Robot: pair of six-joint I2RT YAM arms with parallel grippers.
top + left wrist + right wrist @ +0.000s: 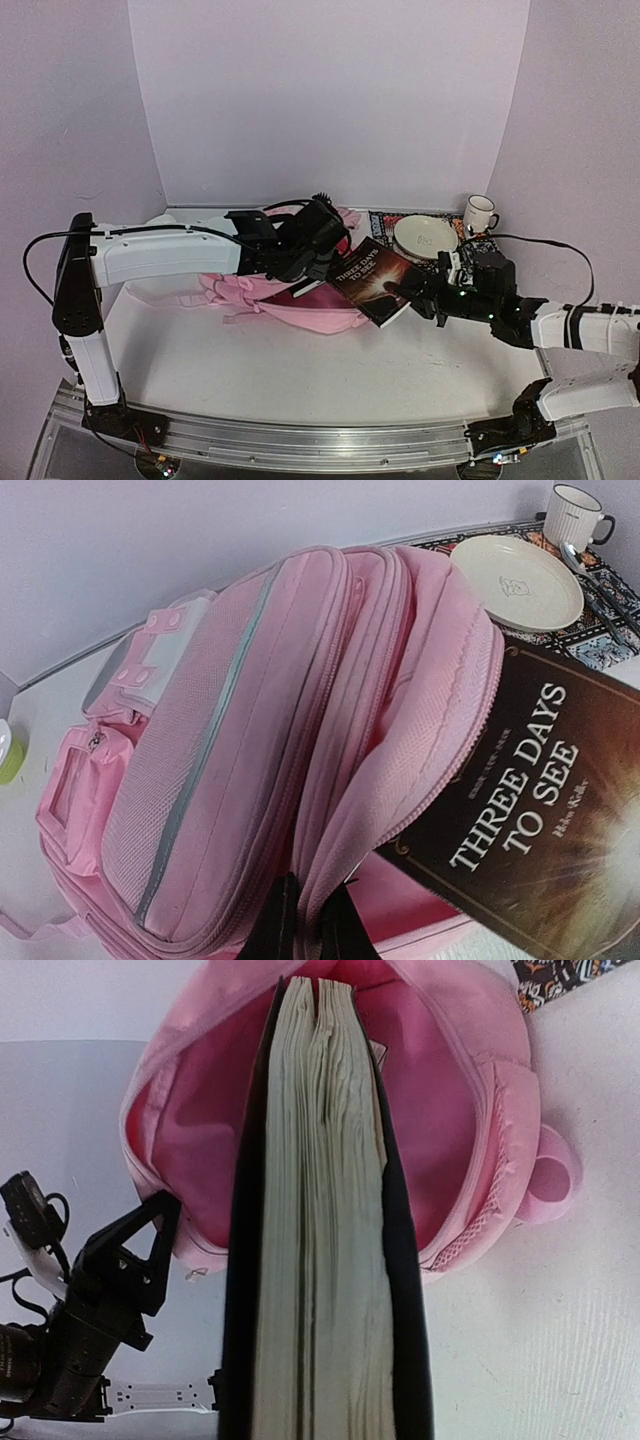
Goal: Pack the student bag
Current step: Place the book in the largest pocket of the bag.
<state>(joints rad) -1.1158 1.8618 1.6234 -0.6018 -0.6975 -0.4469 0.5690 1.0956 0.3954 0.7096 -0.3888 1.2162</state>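
Now my left pincer (308, 928) is clenched on the mouth rim of the student bag (230, 740). My right pincer (412, 294) grasps a dark book (372, 280), its far corner inside that mouth. The worktop (300, 370) is white, the walls (330, 100) lilac. The bag, soft pink, lies centre-left and gapes. A plate (425, 236) and a mug (480, 213) crowd the rear right; the widest stretch of worktop lies nearside.

One student bag (250, 730), one book (540, 810), one plate (515, 580), one mug (575, 518).

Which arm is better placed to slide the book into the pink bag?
Right. The right gripper holds the book, whose far end sits in the student bag's open mouth. The left gripper is busy pinching the bag's rim to hold it open.
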